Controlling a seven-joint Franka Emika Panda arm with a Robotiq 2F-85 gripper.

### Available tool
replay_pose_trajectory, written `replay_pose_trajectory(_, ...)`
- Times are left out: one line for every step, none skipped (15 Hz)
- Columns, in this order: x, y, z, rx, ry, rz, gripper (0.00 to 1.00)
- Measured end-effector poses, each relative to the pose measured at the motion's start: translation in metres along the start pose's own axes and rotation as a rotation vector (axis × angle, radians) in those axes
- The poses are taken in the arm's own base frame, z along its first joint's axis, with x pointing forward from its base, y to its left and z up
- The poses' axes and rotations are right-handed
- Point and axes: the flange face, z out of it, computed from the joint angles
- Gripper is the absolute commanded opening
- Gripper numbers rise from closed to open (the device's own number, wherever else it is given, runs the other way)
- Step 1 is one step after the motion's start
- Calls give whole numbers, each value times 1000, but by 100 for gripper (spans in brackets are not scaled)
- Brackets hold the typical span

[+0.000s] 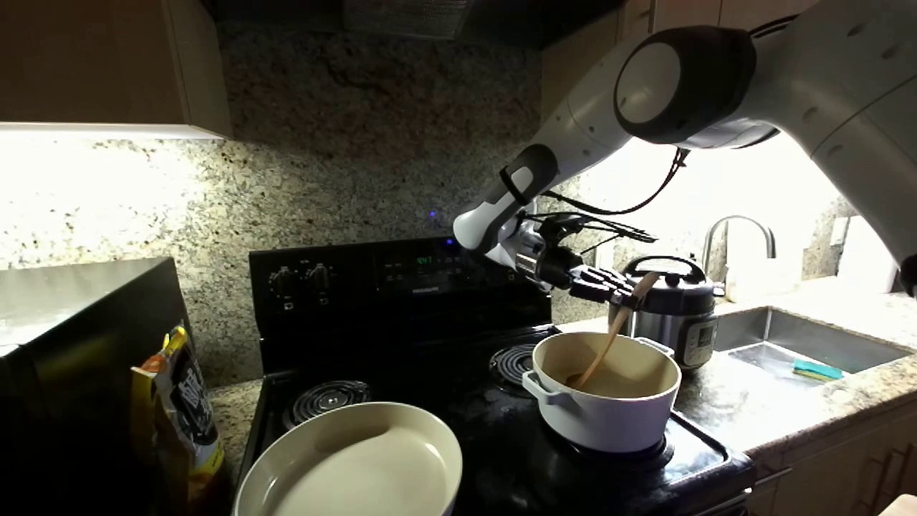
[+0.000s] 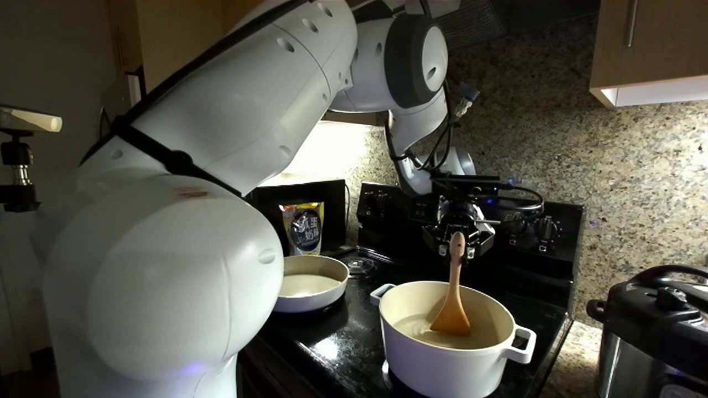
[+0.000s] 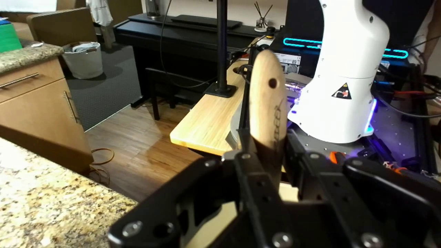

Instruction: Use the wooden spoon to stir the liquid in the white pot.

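Note:
The wooden spoon (image 1: 607, 344) stands tilted in the white pot (image 1: 609, 424). Its head is down in the pot, at the tan liquid (image 2: 416, 327); how deep it sits is hard to tell. The spoon (image 2: 453, 304) and the pot (image 2: 437, 367) show in both exterior views. My gripper (image 1: 630, 295) is above the pot's rim, shut on the upper handle. In an exterior view the gripper (image 2: 457, 251) is behind the handle. In the wrist view the handle end (image 3: 268, 89) sticks up between the fingers (image 3: 269, 146); the spoon's head is hidden there.
A wide shallow cream-white bowl (image 1: 372, 476) stands on the stove to one side. A black-and-steel cooker (image 1: 677, 315) stands close by the pot, next to the sink (image 1: 809, 337). A bag (image 2: 304, 228) stands beyond the bowl. The stove's control panel (image 1: 401, 276) rises behind.

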Motion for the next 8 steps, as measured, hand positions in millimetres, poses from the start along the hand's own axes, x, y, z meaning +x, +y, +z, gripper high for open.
replay_pose_trajectory(2, -8, -1, -23, -8, -15, 9)
replay_pose_trajectory(4, -17, -3, -44, -12, -27, 9)
replay_pose_trajectory(5, -25, -6, -65, -14, -38, 9)
replay_pose_trajectory(6, -32, -9, -83, -16, -43, 9)
replay_pose_trajectory(5, -38, -12, -100, -17, -43, 9)
replay_pose_trajectory(4, -42, -14, -111, -16, -43, 9)
replay_pose_trajectory(2, -45, -15, -116, -12, -43, 9)
replay_pose_trajectory(0, -45, -16, -117, -6, -43, 9)
